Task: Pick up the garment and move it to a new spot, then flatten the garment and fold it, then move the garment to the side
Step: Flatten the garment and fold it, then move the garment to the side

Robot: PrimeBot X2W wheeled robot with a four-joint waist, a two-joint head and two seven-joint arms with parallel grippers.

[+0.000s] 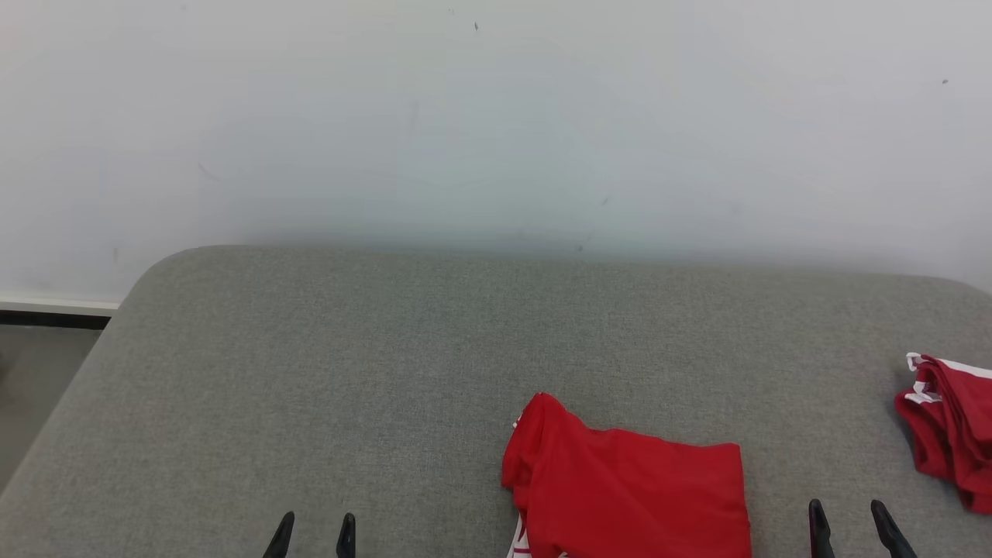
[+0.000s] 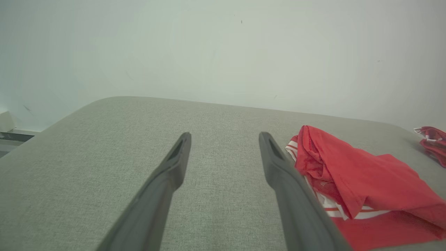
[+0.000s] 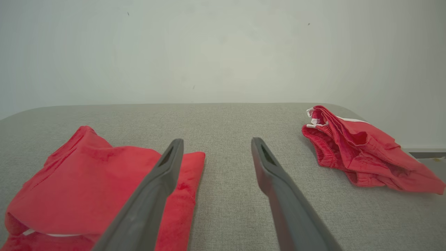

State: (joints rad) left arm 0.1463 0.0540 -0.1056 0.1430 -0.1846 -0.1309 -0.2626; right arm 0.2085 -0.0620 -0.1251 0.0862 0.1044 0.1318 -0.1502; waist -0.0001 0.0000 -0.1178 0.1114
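Two red garments lie on a grey fabric-covered counter (image 1: 349,372) whose far edge runs along a pale wall (image 1: 496,116). The nearer red garment (image 1: 628,488) sits at the near side, a little right of the middle, loosely folded over itself. Its top layer is plain red, with white-striped trim peeking out along its left and near edges. The second red garment (image 1: 949,430), crumpled and with a white-edged hem, lies well apart from it, close to the counter's right side and cut off by the head view's edge.

The left tool (image 1: 314,523) hangs with its fingers spread and nothing between them. It is over bare cloth to the left of the nearer red garment, apart from it. The right tool (image 1: 849,511) is likewise released and empty, over the bare strip between the two garments and touching neither.

The counter's far left corner is rounded; past it show a patch of floor (image 1: 31,372) and a dark skirting strip (image 1: 54,318). The whole left half of the counter and the wide band along the wall are bare fabric. In the right wrist view the far right corner is rounded too, just behind the second red garment.
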